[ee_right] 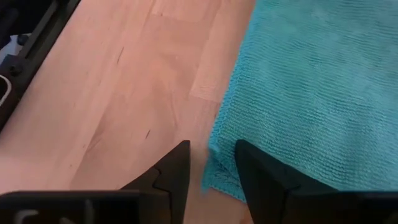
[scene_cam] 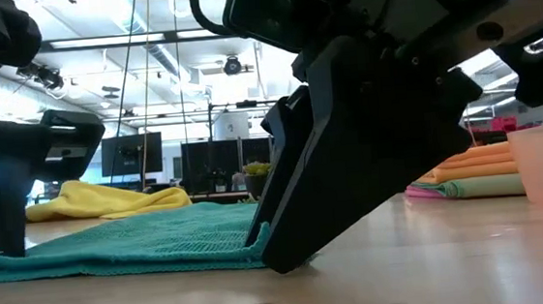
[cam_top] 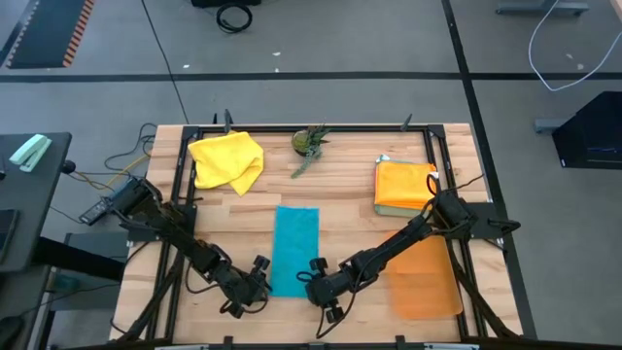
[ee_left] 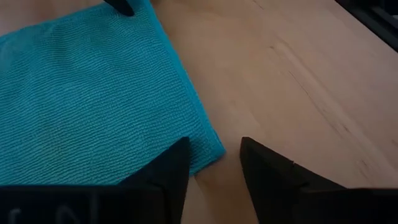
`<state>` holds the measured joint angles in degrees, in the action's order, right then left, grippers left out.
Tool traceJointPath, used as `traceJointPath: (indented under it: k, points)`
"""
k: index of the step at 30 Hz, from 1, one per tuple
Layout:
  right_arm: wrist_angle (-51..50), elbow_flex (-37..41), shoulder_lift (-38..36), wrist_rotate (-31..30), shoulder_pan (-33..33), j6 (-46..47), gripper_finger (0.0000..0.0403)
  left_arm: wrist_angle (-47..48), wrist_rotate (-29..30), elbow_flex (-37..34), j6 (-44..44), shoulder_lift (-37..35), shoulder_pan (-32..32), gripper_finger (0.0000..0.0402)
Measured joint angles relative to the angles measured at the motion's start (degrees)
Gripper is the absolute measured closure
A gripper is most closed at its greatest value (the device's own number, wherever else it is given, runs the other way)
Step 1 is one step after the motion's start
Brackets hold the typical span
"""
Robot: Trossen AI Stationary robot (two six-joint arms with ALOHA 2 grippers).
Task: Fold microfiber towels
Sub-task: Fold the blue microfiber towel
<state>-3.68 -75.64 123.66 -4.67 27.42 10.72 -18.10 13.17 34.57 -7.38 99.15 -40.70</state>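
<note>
A teal microfiber towel [cam_top: 296,248] lies flat on the wooden table as a long strip, its short end toward the near edge. My left gripper [cam_top: 255,282] stands open at the towel's near left corner [ee_left: 211,152], one finger over the cloth and one over bare wood. My right gripper [cam_top: 321,282] stands open the same way at the near right corner [ee_right: 217,177]. Both slant down from their own sides of the table. A crumpled yellow towel [cam_top: 226,160] lies at the far left, and a stack of folded towels [cam_top: 403,187] at the far right. My left gripper has its fingers on either side of the towel's near left corner [ee_left: 208,155]; whether they touch the cloth I cannot tell. My right gripper slants down from the right side with a fingertip [scene_cam: 280,260] down at the table against the towel's near right edge [scene_cam: 255,246]; the corner lies flat between the open fingers.
A translucent orange bin stands on the table at the near right, beside my right arm. A small green plant [cam_top: 311,143] stands at the far edge, in the middle. A black frame [cam_top: 180,204] borders the table's sides.
</note>
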Motion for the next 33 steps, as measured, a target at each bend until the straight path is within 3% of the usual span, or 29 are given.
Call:
traceJointPath:
  k: [13, 18, 33]
  points:
    - [-0.02, 0.04, 0.09, -3.29, 0.02, 1.37, 0.0354, 0.27, 0.00, 0.04, -2.45, 2.35, 1.11, 0.0345]
    - [0.58, 0.13, 0.15, -5.99, 0.10, 1.77, 0.0360, -2.42, 0.46, -0.16, -2.40, 3.01, -0.28, 0.0390]
    - [0.57, 0.37, -4.81, -2.32, 2.09, 11.90, 0.0361, -2.46, -2.84, -0.44, -7.32, -5.81, -3.11, 0.0396]
